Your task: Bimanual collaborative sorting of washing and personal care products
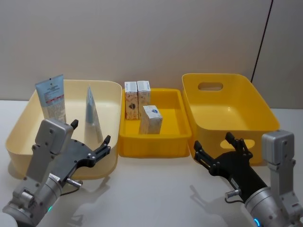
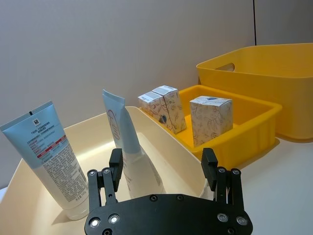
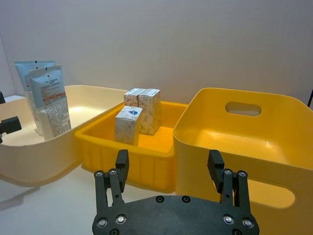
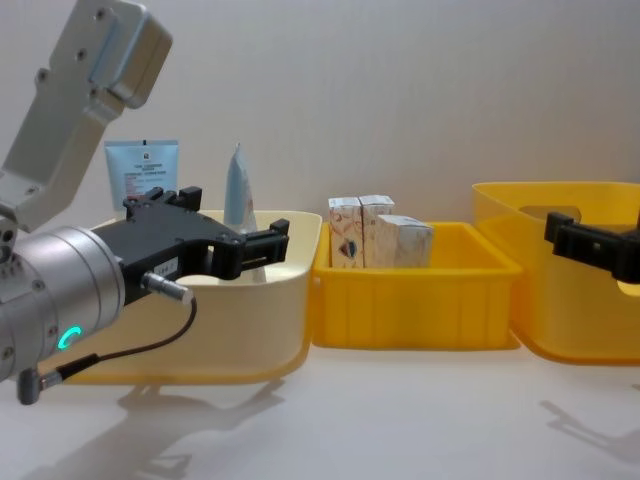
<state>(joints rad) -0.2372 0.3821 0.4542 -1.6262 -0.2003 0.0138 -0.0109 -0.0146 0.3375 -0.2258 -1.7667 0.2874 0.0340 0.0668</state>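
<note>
Left tool point(image 1: 90, 133): we see its fingers spread apart and holding nothing. It hovers at the near side of the cream bin point(image 1: 110, 88), toward that bin's right end, above the table point(image 1: 156, 189).
Right tool point(image 1: 213, 140): its fingers are also apart and holding nothing. It hangs just in front of the near wall of the deep yellow bin point(image 1: 227, 80).
Tubes: we count two light-blue ones, both upright in the cream bin. The label-facing tube point(image 1: 52, 98) leans at the back left. The edge-on tube point(image 1: 92, 115) stands to its right, nearer the bin's middle.
Cartons: three patterned cartons stand upright in the shallow yellow tray point(image 1: 177, 137). The back left carton point(image 1: 131, 100) and the back right carton point(image 1: 143, 97) touch side by side at the tray's back left corner. The front carton point(image 1: 150, 119) stands just in front of them, a little to the right.
Containers: we see the cream bin on the left, the tray in the middle and the deep yellow bin on the right, side by side on the table.
</note>
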